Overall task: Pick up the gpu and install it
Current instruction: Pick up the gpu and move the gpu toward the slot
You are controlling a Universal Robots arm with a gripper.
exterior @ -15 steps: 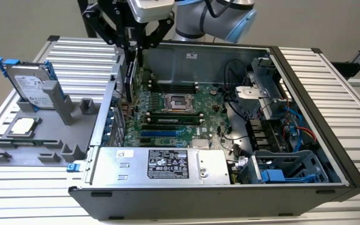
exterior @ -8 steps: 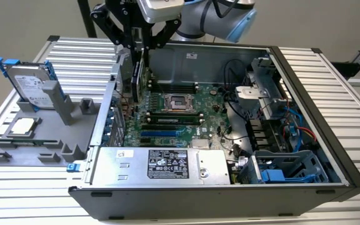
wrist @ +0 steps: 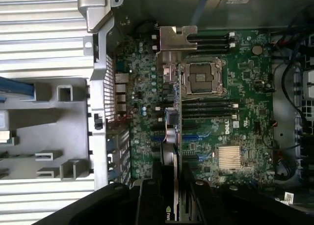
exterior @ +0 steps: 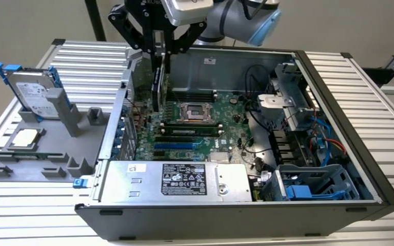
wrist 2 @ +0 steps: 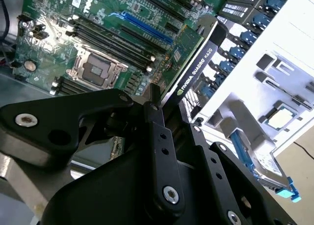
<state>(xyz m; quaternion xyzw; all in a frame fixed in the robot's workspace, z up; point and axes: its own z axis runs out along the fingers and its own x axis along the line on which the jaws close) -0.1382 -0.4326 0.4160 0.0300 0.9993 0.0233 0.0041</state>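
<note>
gpu (exterior: 158, 87) carried on edge over the open case, not yet seated

**Step in hand.** The tool (exterior: 161, 54) sits at the upper centre-left of the exterior view, clamped on the upper edge of the gpu. The card hangs vertically inside the computer case (exterior: 238, 218), close to its rear wall. In the second wrist view the gpu (wrist 2: 194, 63) runs out from between the tool's fingers (wrist 2: 156, 122) toward the motherboard (exterior: 204, 128). In the first wrist view the gpu (wrist: 172, 122) is seen edge-on above the blue slots (wrist: 196, 136). Judgement: pick-up is complete and installation is under way, the card not seated.

**Requirement.** Seating calls for the card's lower edge to line up with one slot, its metal bracket (wrist: 176, 38) to meet the rear opening, then a straight push.

**Containers.** The case holds the motherboard, a power supply (exterior: 176, 179) at lower centre, and a drive cage (exterior: 313, 184) at lower right. On the tabletop (exterior: 361, 77), a grey fixture (exterior: 39, 154) at left carries an upright hard drive (exterior: 34, 95) and a small silver chip (exterior: 24, 138).
</note>
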